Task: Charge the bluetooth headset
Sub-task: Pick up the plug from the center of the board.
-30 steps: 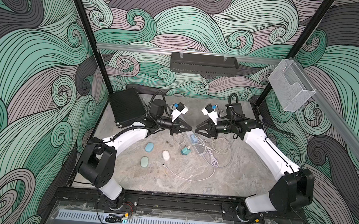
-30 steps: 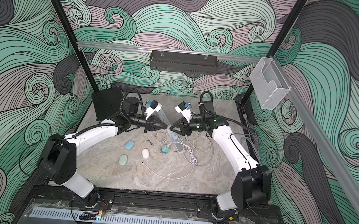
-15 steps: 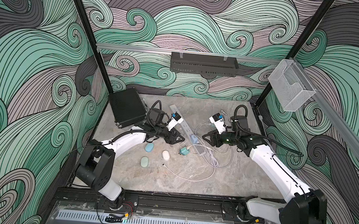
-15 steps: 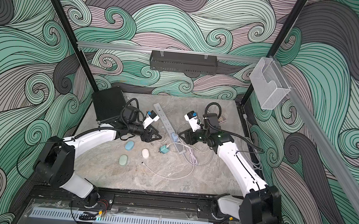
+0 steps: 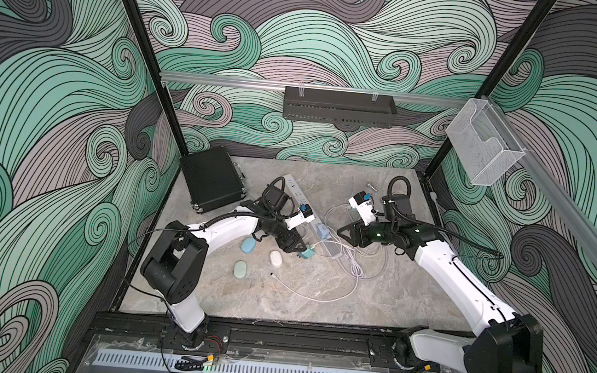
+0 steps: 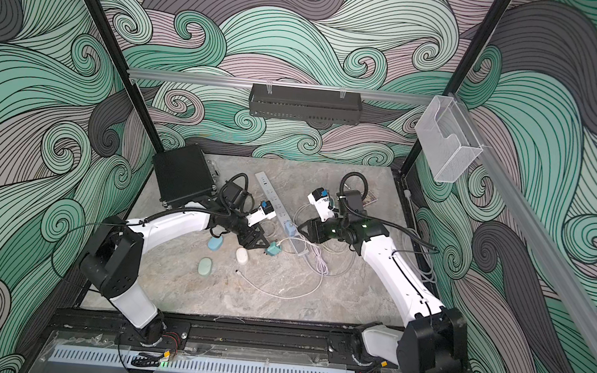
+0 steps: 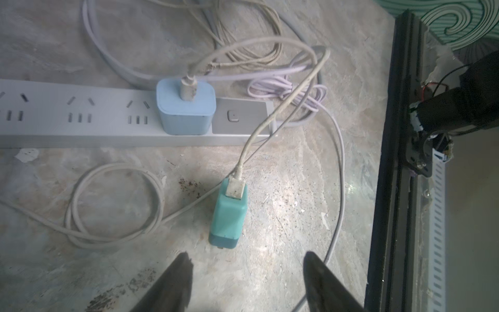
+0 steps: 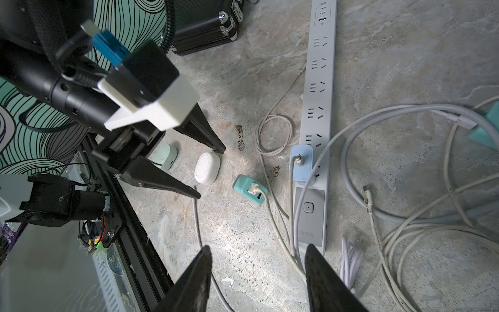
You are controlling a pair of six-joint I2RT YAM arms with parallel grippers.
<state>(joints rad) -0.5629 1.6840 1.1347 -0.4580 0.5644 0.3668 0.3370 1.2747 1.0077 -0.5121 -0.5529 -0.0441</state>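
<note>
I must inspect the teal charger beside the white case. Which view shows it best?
The left wrist view: the teal charger lies close and large, white cable plugged in. The right wrist view shows it smaller; both top views, a tiny spot.

- The left arm (image 5: 227, 227) is extending from the near left toward the middle of the scene.
- The left gripper (image 7: 247, 256) is pointing down and right, hanging low, jaws apart and empty.
- The right arm (image 5: 444, 270) is extending from the near right.
- The right gripper (image 8: 256, 250) is pointing left, jaws apart and empty.
</note>
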